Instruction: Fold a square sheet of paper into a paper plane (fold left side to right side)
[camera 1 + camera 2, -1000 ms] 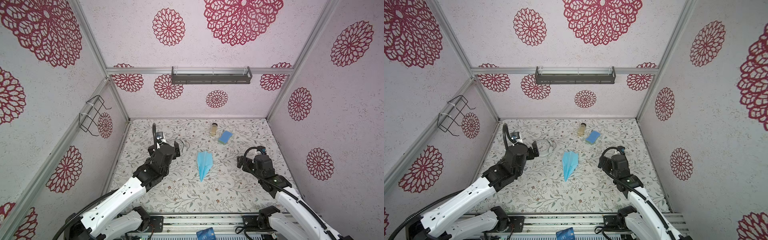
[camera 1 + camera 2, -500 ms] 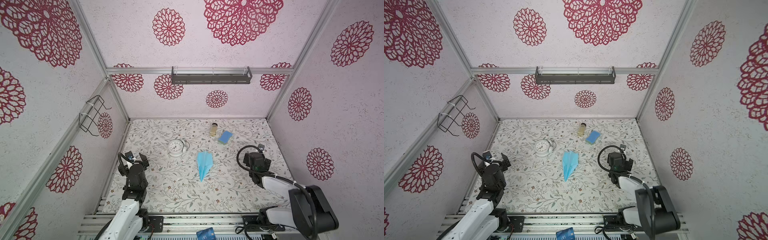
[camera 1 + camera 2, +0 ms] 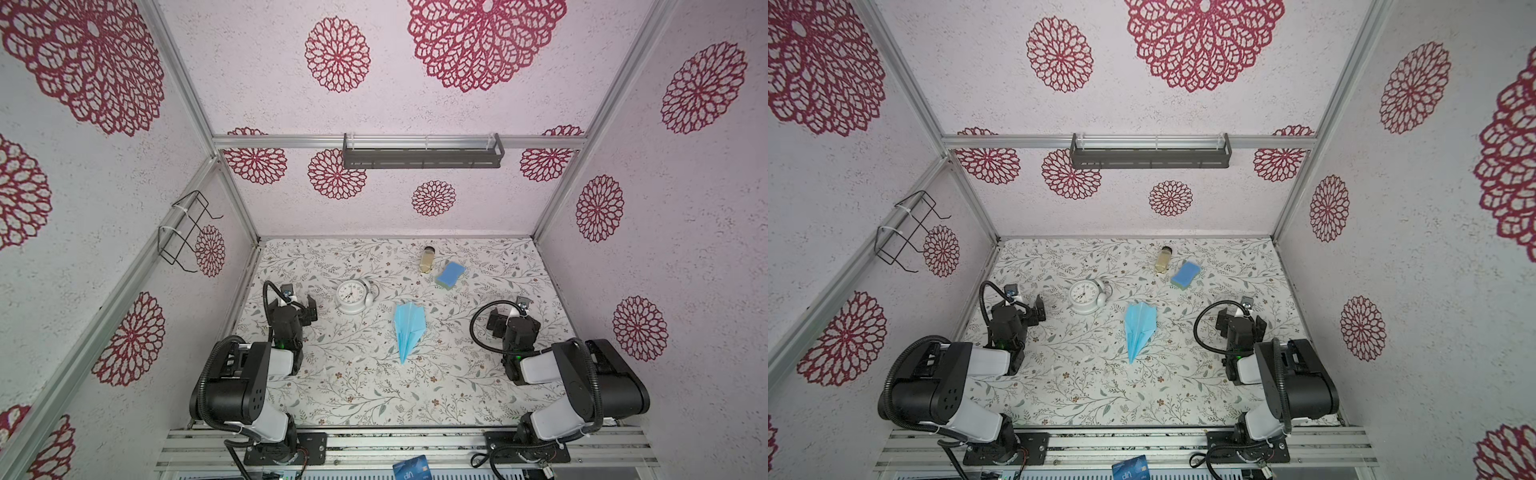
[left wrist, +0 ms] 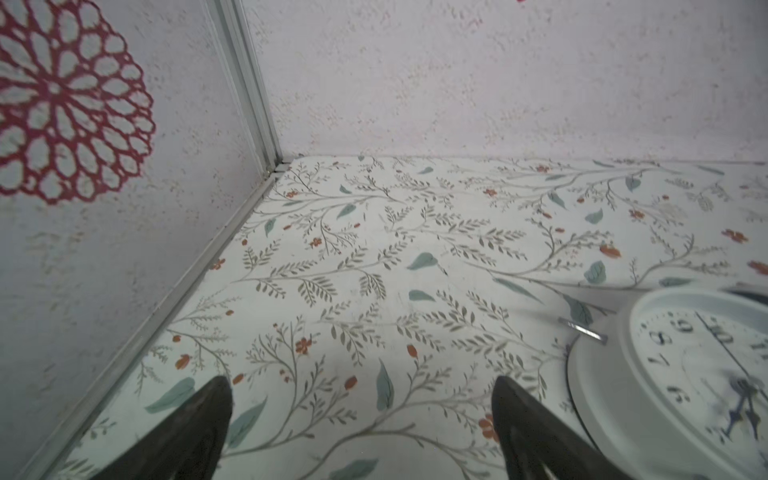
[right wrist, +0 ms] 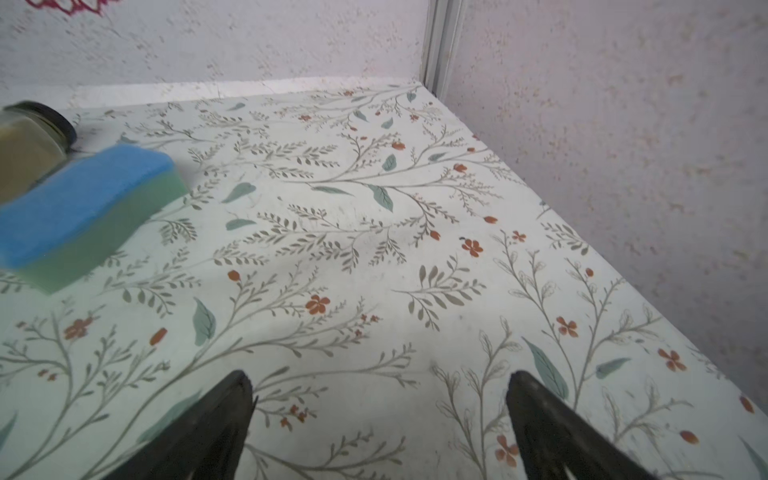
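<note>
Fingers [image 4: 199,419] of the left gripper [image 4: 361,386] stood wide and empty just left of the white clock [image 3: 351,296]. The right gripper [image 5: 380,382], equally spread, held nothing well right of the clock. The paper plane [image 3: 409,328] lay just right of the clock, untouched. It looked feather-light, limp and easily crushed, and was best pinched along its layered centre fold. A dark blue card [image 3: 410,469], well nearer than the clock, seemed to read VIP.
</note>
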`<state>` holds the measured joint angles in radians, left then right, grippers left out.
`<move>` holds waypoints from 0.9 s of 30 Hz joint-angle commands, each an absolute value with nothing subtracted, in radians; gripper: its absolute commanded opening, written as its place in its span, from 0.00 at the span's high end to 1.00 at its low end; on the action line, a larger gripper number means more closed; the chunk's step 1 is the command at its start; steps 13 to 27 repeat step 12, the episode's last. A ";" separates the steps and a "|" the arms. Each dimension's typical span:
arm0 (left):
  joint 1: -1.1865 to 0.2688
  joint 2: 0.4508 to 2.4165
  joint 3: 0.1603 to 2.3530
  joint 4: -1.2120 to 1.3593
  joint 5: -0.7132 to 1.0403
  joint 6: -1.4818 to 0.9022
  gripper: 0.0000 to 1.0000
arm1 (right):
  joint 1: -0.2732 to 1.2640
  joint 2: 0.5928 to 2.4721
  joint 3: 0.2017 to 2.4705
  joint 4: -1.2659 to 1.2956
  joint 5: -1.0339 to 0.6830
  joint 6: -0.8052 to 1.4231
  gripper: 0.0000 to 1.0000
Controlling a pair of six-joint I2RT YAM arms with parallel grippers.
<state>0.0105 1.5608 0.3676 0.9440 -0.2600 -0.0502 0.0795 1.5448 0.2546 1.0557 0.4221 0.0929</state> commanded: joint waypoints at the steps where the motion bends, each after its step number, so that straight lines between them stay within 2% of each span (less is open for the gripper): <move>1: 0.021 1.539 0.379 0.940 -0.207 -0.061 0.01 | 0.092 1.536 0.276 1.141 0.450 0.065 0.01; 27: 0.020 1.537 0.377 0.944 -0.211 -0.060 0.01 | 0.092 1.539 0.279 1.142 0.445 0.061 0.02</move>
